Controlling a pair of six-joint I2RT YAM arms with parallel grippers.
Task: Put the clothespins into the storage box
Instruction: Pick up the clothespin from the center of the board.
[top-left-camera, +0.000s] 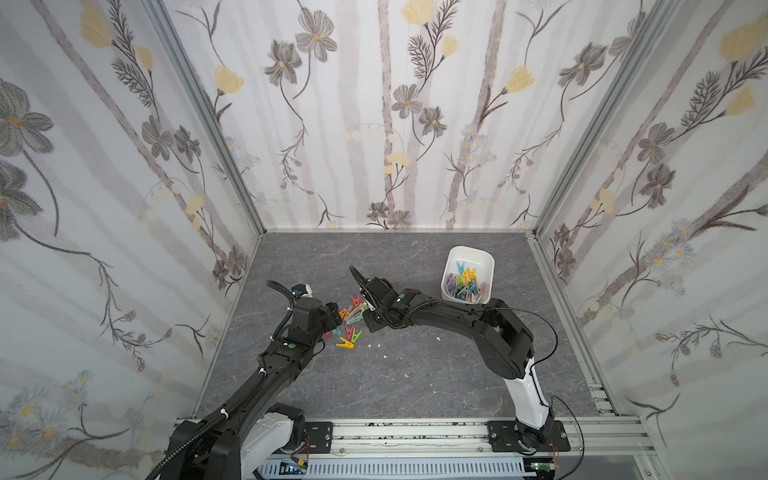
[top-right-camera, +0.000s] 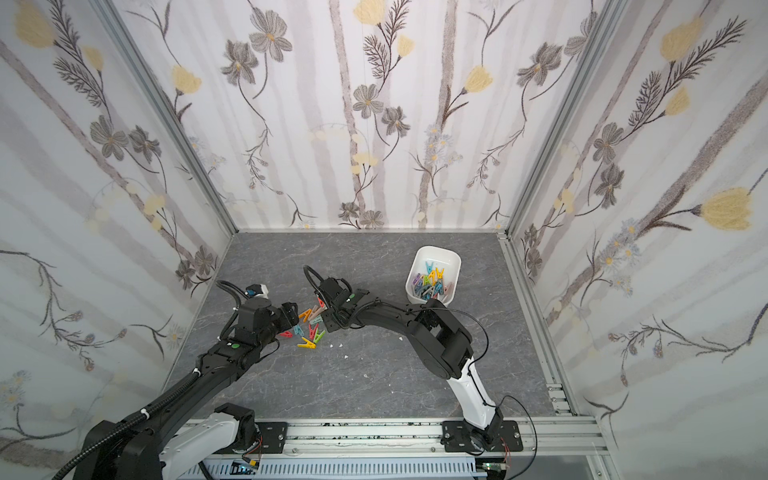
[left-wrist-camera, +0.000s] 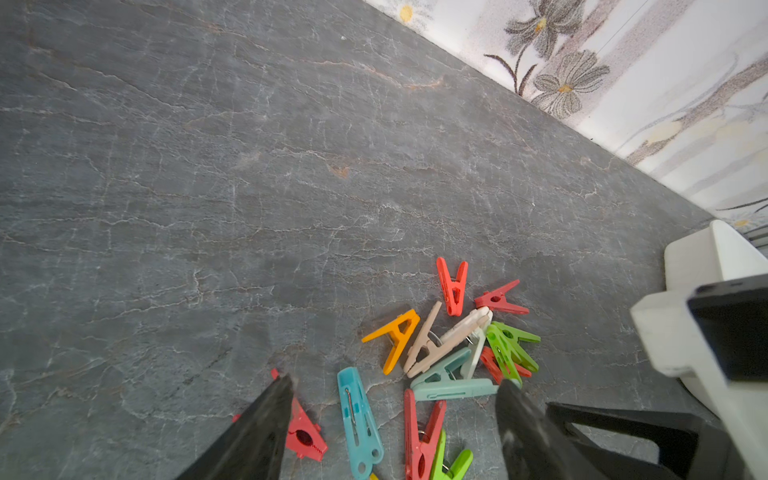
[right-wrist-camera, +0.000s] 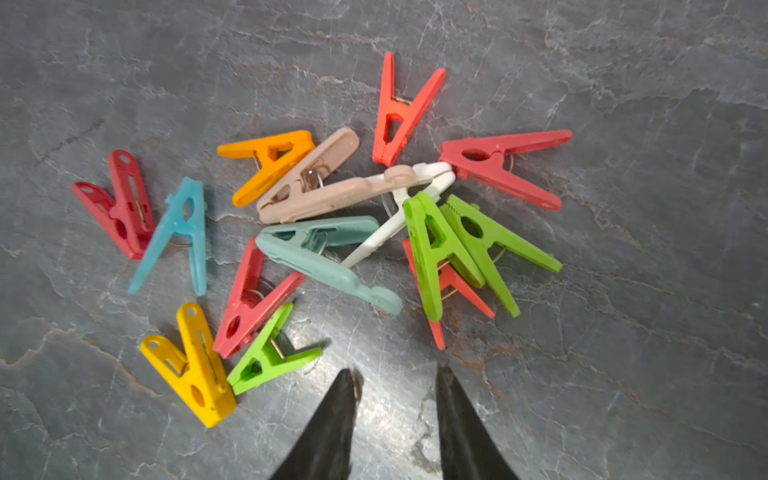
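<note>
Loose clothespins (top-left-camera: 350, 322) lie heaped on the table (top-left-camera: 415, 374), left of its middle. Many more sit in the storage box (top-left-camera: 470, 254), which stands near the right edge, toward the far right corner. The left arm's jaws stand wide apart at the heap's left side, a blue peg (left-wrist-camera: 359, 419) lying between them, ungripped. The right arm's jaws, narrowly parted and empty, hover over bare table at the heap's right side.

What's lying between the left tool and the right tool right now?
The loose clothespins. In both top views the heap sits on the table, directly between the left tool and the right tool. Neither tool holds anything.
</note>
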